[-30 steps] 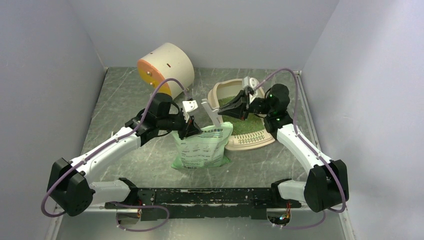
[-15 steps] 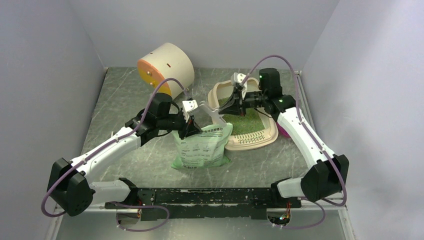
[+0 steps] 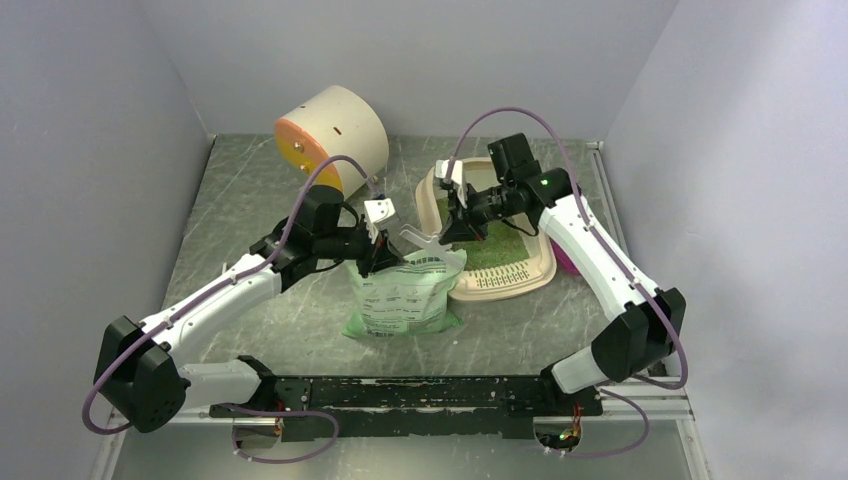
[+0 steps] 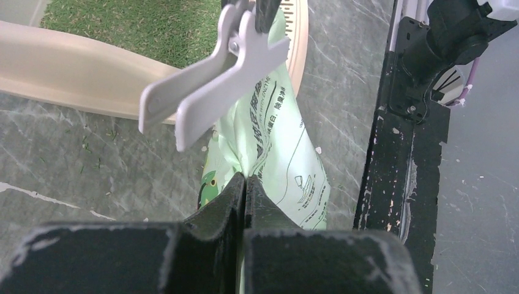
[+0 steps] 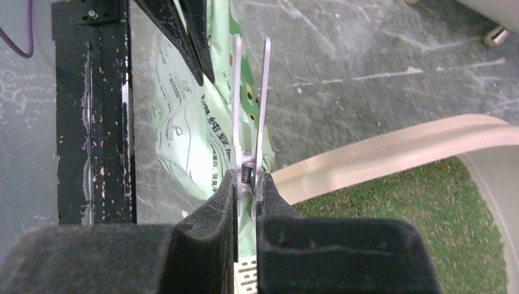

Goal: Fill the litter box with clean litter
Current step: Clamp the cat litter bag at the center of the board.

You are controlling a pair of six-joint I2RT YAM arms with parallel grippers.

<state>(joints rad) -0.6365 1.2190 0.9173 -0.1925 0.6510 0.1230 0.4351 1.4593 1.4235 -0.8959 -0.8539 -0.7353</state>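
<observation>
The beige litter box (image 3: pixel 533 268) stands right of centre, its bed of green clean litter (image 3: pixel 494 251) partly hidden by my right arm; the litter (image 5: pixel 422 214) also fills the lower right of the right wrist view. A light-green printed bag (image 3: pixel 405 298) stands upright against the box's left rim (image 4: pixel 67 76). My left gripper (image 4: pixel 245 181) is shut, pinching the bag's top edge (image 4: pixel 287 165). My right gripper (image 5: pixel 247 184) is shut on a pale grey clip (image 5: pixel 250 92) at its spring end. The clip's two arms (image 4: pixel 205 82) hang just above the bag's top, near my left fingers (image 5: pixel 183 37).
A cream half-cylinder cabinet with an orange face (image 3: pixel 335 135) stands at the back left. A magenta scoop (image 3: pixel 564 263) peeks out behind the litter box's right side. The black base rail (image 5: pixel 92 110) runs along the near edge. Grey walls close in left, right and behind.
My right arm has lowered and turned its gripper over the litter box, keeping the clip by the bag's top. The left arm and the bag have stayed put.
</observation>
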